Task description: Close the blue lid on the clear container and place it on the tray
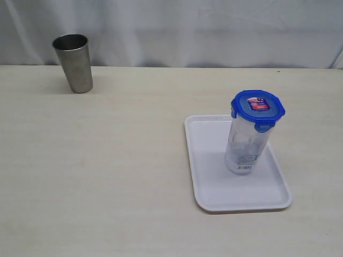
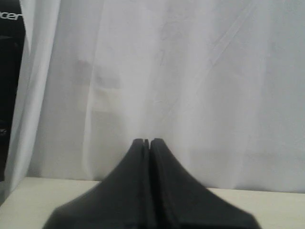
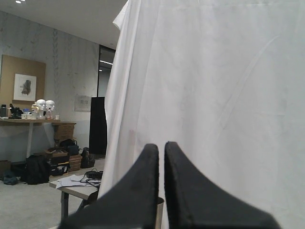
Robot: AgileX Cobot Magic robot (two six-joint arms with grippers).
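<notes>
Both claws are sitting closed and empty: the left claw [image 2: 148,141] and the right claw [image 3: 161,145] are facing a white cloth backdrop [image 1: 214,27]. The tall clear plastic container [image 1: 244,147] is standing upright on the flat white rectangular tray [image 1: 214,187], right of centre, wearing the round bright-blue snap lid [image 1: 258,107]. The task is looking finished to me, so no further move is needed beyond perhaps checking the flaps. The pale wood-grain worktop [image 1: 107,171] is carrying a steel tumbler [image 1: 75,62] at far left. Beyond the cloth, a cluttered room is showing.
</notes>
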